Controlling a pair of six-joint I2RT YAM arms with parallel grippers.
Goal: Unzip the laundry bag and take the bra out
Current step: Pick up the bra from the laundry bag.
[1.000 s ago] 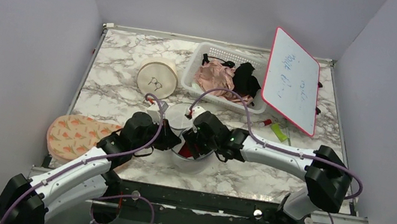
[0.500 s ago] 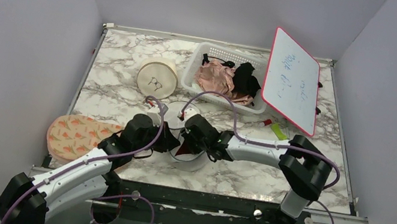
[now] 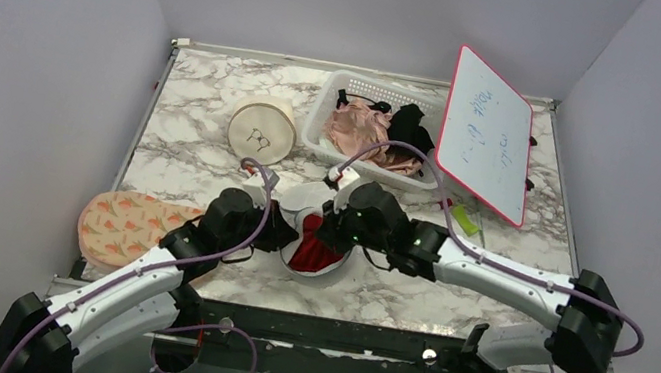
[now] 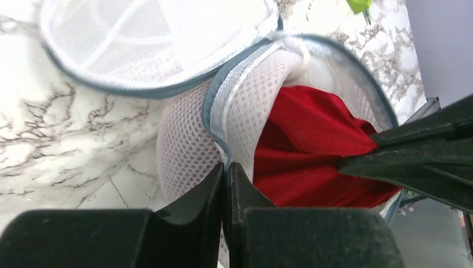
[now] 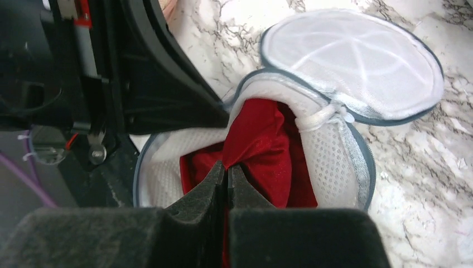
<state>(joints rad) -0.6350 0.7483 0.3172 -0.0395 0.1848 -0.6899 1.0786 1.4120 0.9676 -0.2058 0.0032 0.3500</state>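
The right gripper [image 5: 227, 167] has just closed on the red bra [image 5: 262, 139] inside the unzipped laundry bag [image 5: 334, 162], near-centre on the worktop [image 3: 369, 294]. The left gripper [image 4: 226, 167] pinches the bag's rim, so pulling the bra out looks next.

A marble-patterned tabletop [image 3: 202, 140] carries everything. Toward the back left a cream round case [image 3: 262, 130] lies tilted, its flat face bearing a small black drawing. At the near left edge lies a flat peach patterned pouch [image 3: 126, 223]. A white slatted basket [image 3: 338, 86] sits at the back, holding a pink garment [image 3: 361, 131] and a black garment [image 3: 410, 129]. Just right of it a red-framed whiteboard [image 3: 488, 132] leans tilted, blue writing on it. A small green object [image 3: 465, 219] lies below the board.
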